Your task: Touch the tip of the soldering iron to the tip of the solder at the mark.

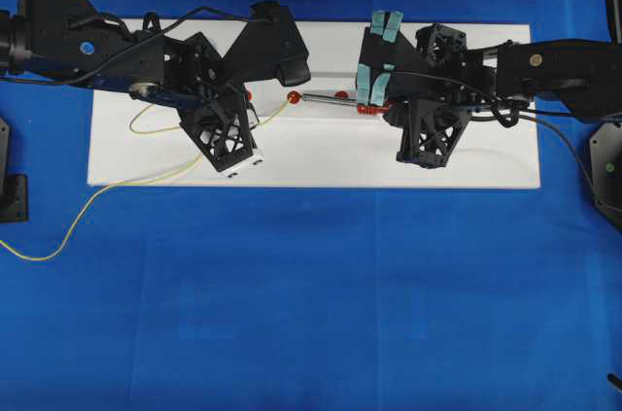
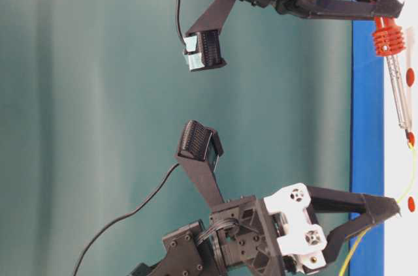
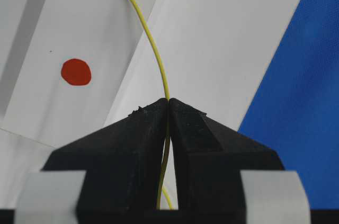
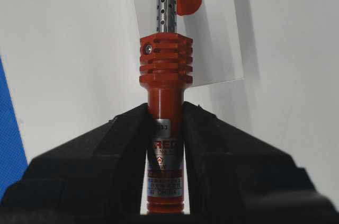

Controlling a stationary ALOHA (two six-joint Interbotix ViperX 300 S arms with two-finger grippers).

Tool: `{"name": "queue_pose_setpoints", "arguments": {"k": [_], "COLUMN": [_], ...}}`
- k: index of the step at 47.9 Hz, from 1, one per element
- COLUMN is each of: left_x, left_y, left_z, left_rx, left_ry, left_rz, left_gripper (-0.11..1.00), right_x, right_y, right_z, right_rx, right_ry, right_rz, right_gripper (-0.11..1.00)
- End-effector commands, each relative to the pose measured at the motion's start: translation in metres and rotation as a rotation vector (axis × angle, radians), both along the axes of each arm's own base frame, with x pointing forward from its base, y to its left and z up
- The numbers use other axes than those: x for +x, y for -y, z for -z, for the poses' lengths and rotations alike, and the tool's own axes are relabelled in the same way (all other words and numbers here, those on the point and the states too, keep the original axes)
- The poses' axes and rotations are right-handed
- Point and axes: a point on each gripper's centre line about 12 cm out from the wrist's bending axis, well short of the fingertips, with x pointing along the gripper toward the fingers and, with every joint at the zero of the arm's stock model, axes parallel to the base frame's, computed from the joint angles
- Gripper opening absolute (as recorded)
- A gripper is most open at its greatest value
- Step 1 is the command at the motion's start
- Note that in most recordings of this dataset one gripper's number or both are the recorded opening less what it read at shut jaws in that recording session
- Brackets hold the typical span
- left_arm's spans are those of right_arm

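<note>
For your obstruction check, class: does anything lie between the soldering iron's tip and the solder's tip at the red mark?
Nothing visible does. The soldering iron and the solder both run onto the same red mark, with only bare white board around it.

The label on the soldering iron (image 4: 164,128) handle shows "RED" and digits "33"; the rest is too small.

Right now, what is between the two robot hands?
In the overhead view, the soldering iron's metal shaft and the yellow solder wire meet at a red dot on the white board.
</note>
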Motion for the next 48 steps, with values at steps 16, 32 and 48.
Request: {"name": "queue_pose_setpoints", "arguments": {"k": [16,32,48], "left_x": [-0.007,-0.044,-0.045], "left_y": [0.001,0.005,0.01], "left_z": [-0.03,-0.061,-0.07], "left_rx": [0.013,0.014,0.019], "left_ry": [0.068,0.147,0.185], "left_rz": [0.007,-0.003,0.013], "left_gripper": [0.02,0.02,0.02], "right_x": [0.007,0.007,0.005], "right_y": [0.001,0.001,0.001], "right_z": [-0.012,-0.012,-0.015], "right_rx": [-0.007,-0.007,-0.009], "right_ry": [0.039,0.041,0.048], "right_rz": [-0.001,-0.001,-0.001], "right_gripper": [0.06,0.06,0.06]}}
